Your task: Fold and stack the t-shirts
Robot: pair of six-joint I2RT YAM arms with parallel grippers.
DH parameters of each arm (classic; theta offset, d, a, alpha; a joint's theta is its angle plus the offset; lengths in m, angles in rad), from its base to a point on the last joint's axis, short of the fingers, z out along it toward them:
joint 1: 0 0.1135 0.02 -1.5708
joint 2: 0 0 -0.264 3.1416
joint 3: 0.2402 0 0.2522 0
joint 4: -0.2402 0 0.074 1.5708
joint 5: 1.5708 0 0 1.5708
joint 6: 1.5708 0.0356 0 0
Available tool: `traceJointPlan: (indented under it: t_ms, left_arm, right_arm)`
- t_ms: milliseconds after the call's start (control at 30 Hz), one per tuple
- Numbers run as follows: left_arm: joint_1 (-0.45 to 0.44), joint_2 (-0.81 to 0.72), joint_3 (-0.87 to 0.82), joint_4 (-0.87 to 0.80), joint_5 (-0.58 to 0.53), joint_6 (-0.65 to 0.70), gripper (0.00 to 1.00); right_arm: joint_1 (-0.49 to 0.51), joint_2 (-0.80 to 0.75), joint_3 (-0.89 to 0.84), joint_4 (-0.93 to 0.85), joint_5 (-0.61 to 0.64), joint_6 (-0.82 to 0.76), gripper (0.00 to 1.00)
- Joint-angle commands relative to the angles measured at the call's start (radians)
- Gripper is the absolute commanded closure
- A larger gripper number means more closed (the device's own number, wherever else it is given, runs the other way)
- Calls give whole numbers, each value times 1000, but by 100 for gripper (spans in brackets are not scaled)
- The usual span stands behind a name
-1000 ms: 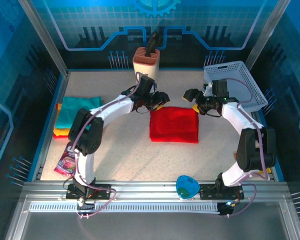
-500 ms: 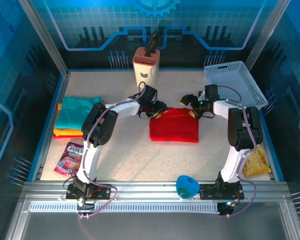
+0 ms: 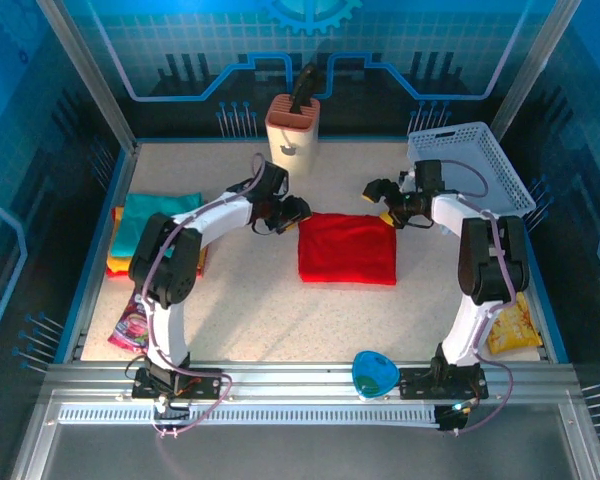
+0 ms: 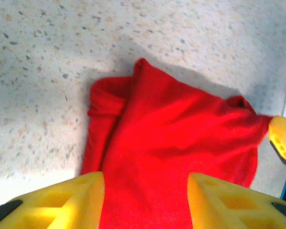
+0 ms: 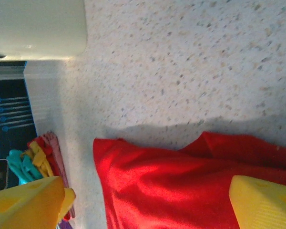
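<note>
Lowering both arms toward its far corners, I see the left tool half-spread and the right tool wide, both empty now, the red t-shirt folded mid-table, ready for the teal-topped stack at left.

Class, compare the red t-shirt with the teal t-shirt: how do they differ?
The red t-shirt lies alone mid-table; the teal t-shirt tops a stack at the left edge. The red t-shirt touches the tabletop; the teal t-shirt rests on that stack's other shirts. Both are folded flat.
</note>
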Motion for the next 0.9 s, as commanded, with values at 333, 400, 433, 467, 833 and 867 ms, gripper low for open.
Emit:
traceJointPlan:
  t_ms: [333,400,433,467,833,867]
  left_arm:
    - [-5,57,90,-363,-31,378,24]
    - [-10,81,104,-356,-13,377,22]
    - [-11,94,113,-356,2,374,22]
    - [-13,110,125,-356,12,368,21]
    - [-55,215,209,-362,44,317,34]
    - [-63,216,213,-362,38,315,34]
  right_arm:
    - [4,-295,-144,-177,33,-228,0]
    - [-5,-308,-157,-204,50,-246,0]
    - [-6,-315,-165,-211,54,-251,0]
    - [-7,-322,-176,-215,59,-255,0]
    - [-11,-347,-261,-200,61,-249,0]
    - [-13,-347,-265,-200,63,-251,0]
